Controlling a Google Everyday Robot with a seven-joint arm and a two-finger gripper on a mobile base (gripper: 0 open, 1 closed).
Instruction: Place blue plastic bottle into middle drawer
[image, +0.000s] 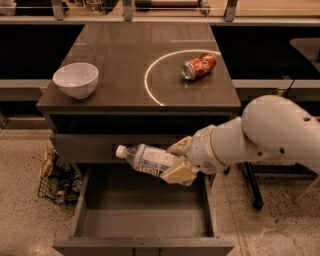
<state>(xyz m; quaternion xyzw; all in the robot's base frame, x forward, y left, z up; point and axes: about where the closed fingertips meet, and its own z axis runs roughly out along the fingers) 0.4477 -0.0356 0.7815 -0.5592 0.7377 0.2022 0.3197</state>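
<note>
The blue plastic bottle (147, 158) is clear with a white cap and a pale label. It lies sideways in the air, cap to the left, over the back of the open middle drawer (145, 216). My gripper (177, 161) is shut on the bottle's right end, its tan fingers (178, 173) above and below it. The white arm reaches in from the right. The drawer is pulled out, with a plain grey floor and nothing in it.
On the cabinet top (125, 65) a white bowl (75, 79) stands at the left and an orange-red soda can (198, 66) lies on its side inside a white circle. A closed drawer front (90, 147) sits above the open drawer. A wire basket (56, 180) stands on the floor at the left.
</note>
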